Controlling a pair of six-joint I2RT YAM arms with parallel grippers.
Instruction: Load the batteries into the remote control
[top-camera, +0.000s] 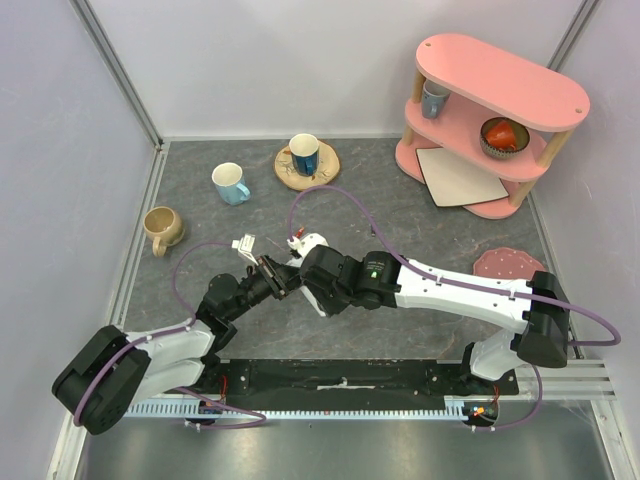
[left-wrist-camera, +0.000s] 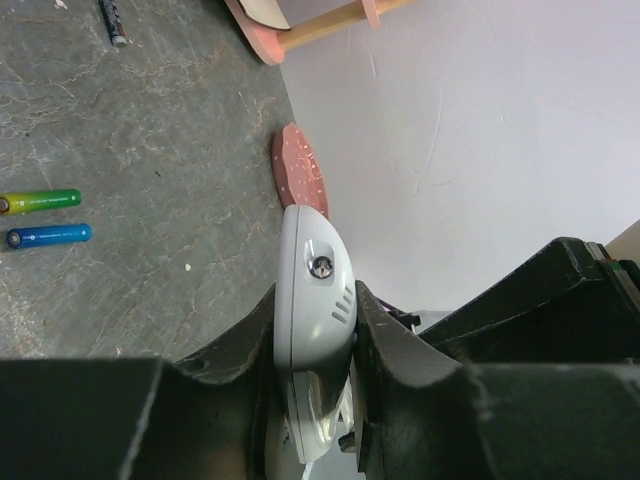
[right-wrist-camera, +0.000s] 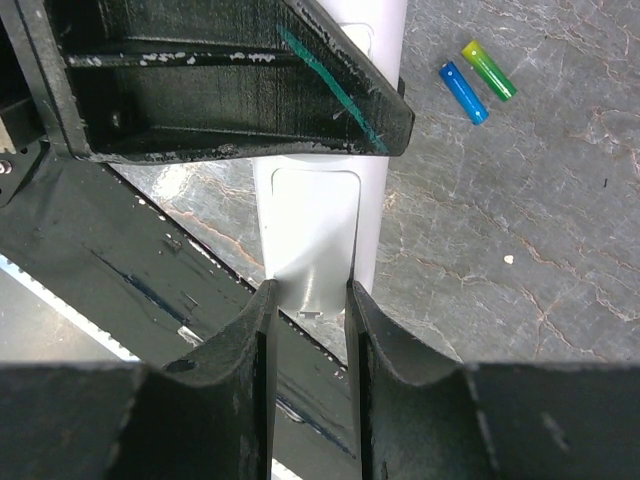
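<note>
Bright, even light; soft shadows; wrist-cam foregrnd slightly blurred.

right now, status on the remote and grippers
Left gripper shut on the remote control. Right gripper shut on it too. Blue battery and green battery loose on the table, not loaded. Nothing blocking.

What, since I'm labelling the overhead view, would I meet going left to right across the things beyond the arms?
From the left: tan mug → light blue mug → dark blue cup on a wooden coaster → pink shelf.
</note>
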